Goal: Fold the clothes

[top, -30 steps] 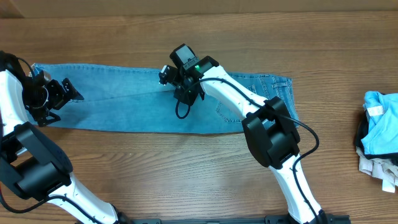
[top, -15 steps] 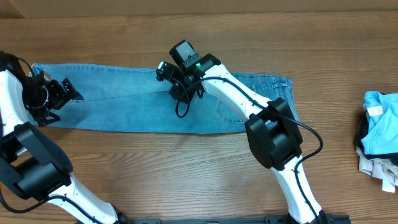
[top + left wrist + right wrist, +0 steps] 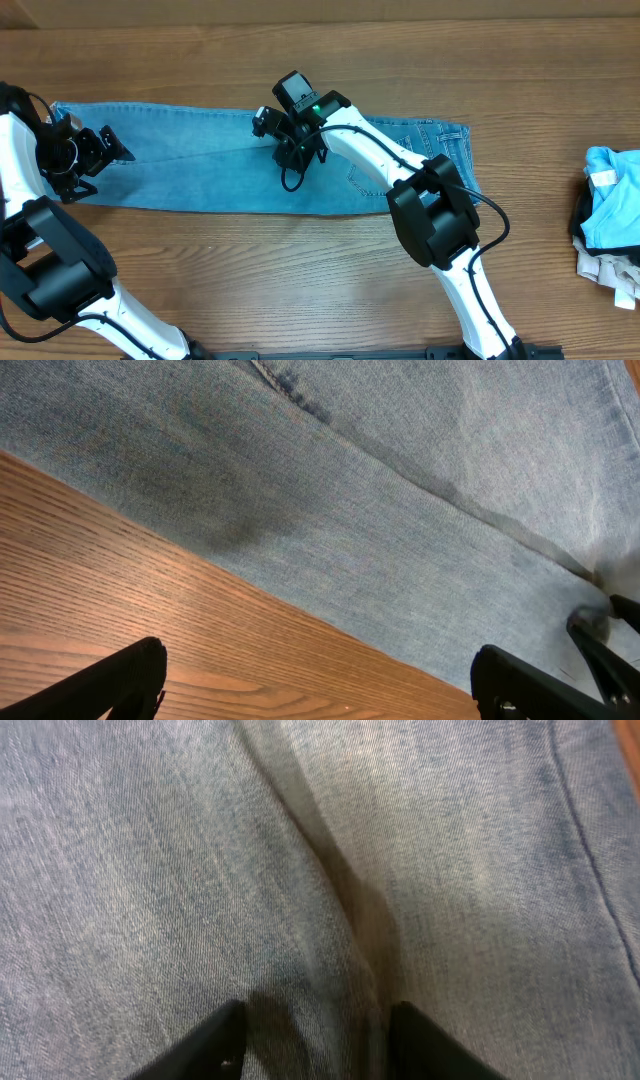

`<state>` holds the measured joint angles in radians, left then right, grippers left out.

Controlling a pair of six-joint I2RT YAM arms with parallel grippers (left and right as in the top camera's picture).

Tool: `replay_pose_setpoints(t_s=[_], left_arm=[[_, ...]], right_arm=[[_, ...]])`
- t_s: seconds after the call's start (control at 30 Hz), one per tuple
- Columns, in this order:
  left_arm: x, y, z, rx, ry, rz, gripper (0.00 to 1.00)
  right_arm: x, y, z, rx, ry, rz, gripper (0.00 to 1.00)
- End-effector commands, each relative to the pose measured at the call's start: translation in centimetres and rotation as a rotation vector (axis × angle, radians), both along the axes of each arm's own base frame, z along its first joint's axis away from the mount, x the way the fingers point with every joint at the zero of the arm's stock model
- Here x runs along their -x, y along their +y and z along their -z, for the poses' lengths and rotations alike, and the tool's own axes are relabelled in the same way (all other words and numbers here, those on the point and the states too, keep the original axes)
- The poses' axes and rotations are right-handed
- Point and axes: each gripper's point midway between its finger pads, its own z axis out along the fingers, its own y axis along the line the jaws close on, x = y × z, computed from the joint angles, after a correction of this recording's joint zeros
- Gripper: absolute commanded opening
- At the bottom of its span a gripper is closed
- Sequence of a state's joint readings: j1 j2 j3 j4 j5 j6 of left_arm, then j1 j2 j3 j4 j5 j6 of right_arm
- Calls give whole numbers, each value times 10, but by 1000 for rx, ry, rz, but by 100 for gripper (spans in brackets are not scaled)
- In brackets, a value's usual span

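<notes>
Jeans point(image 3: 200, 170) lie stretched out flat across the far half of the tabletop point(image 3: 300, 280), waistband end to the right. Left fingers point(image 3: 130, 675) stand wide apart over the near edge at the leg end, holding nothing. Right fingers point(image 3: 215, 1040) rest mid-leg, parted either side of a low crease, denim not pinched.

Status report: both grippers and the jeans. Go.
Left gripper open, near the hem end of the light blue denim jeans. Right gripper open, astride a crease mid-leg. Jeans stretched full length. Crumpled clothes pile apart, far right.
</notes>
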<state>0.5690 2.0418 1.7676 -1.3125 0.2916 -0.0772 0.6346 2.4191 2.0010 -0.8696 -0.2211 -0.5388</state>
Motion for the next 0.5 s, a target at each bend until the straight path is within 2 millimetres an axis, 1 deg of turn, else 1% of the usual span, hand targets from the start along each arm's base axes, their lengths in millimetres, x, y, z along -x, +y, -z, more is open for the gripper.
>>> replay_pose_setpoints(t_s=[0.0, 0.03, 0.07, 0.1, 0.13, 0.17, 0.2, 0.27, 0.3, 0.33, 0.37, 0.43, 0.47], left_arm=[[-1, -1, -13, -23, -24, -9, 100], [-1, -1, -13, -23, -24, -9, 100], [-1, -1, -13, -23, -24, -9, 100], [-1, -1, -13, -24, -24, -9, 100], [-1, -1, -13, -24, -24, -9, 100], [-1, -1, -13, -24, -24, -9, 100], [-1, -1, -13, -24, -24, -9, 100], [-2, -1, -13, -25, -25, -9, 100], [-2, -1, -13, -25, -26, -9, 100], [-2, -1, -13, -25, -26, -9, 100], [-2, -1, -13, -25, -26, -9, 100], [-1, 0, -12, -32, -22, -7, 100], [-1, 1, -12, -36, -20, -5, 100]], right_arm=[[-1, 2, 8, -3, 11, -1, 32], [-1, 2, 7, -3, 10, -1, 20], [-1, 2, 7, -2, 11, 4, 5], [-5, 1, 4, -2, 11, 45, 4], [-7, 0, 0, 0, 1, 50, 4], [-11, 0, -9, 1, -22, 56, 4], [-20, -1, -24, 3, -71, 68, 4], [-43, -1, -69, -9, -204, 106, 4], [-54, -2, -82, -13, -249, 143, 4], [-76, -6, -104, -44, -321, 241, 4], [-86, -8, -111, -68, -346, 273, 4], [-102, -23, -113, -100, -339, 363, 4], [-113, -37, -114, -127, -324, 449, 4]])
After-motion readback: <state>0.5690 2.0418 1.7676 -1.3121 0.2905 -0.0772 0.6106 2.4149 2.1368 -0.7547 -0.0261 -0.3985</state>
